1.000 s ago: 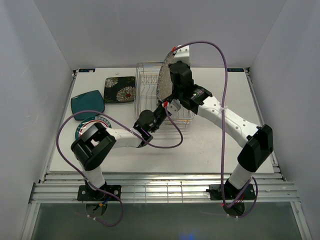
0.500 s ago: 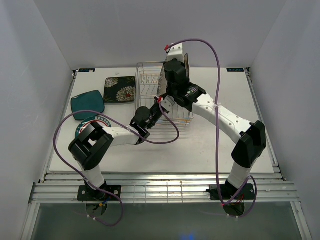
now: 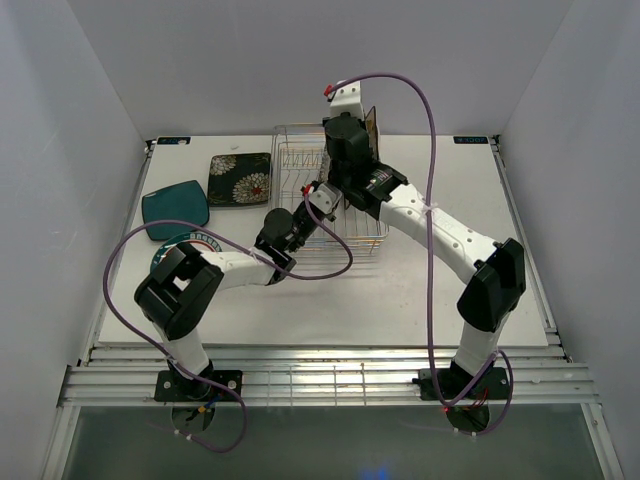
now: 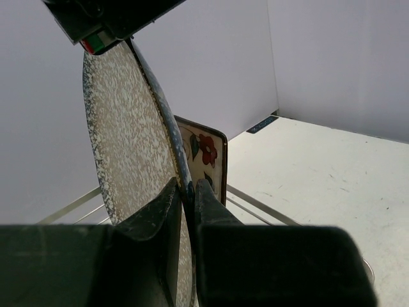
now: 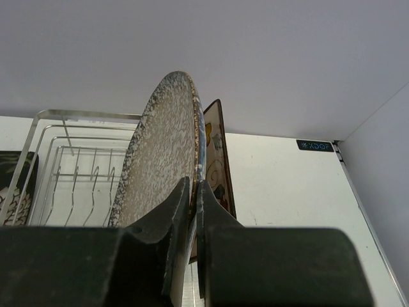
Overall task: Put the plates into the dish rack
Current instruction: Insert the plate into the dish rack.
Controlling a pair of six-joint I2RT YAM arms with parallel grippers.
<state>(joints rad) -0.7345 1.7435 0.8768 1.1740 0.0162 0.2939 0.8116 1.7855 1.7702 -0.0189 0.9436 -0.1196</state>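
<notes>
Left hand (image 4: 185, 192), right hand (image 5: 193, 185) pinch one speckled plate (image 5: 160, 147); one square plate (image 4: 204, 153), seemingly racked.

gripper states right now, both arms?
Left gripper: shut on the grey speckled plate.
Right gripper: shut on the same plate's rim.

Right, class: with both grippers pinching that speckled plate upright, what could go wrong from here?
1. The left gripper and right gripper pinch only the rim of the grey speckled plate; out of step, they might twist it loose.
2. The cream floral square plate stands close behind it in the dish rack; they might knock together.
</notes>
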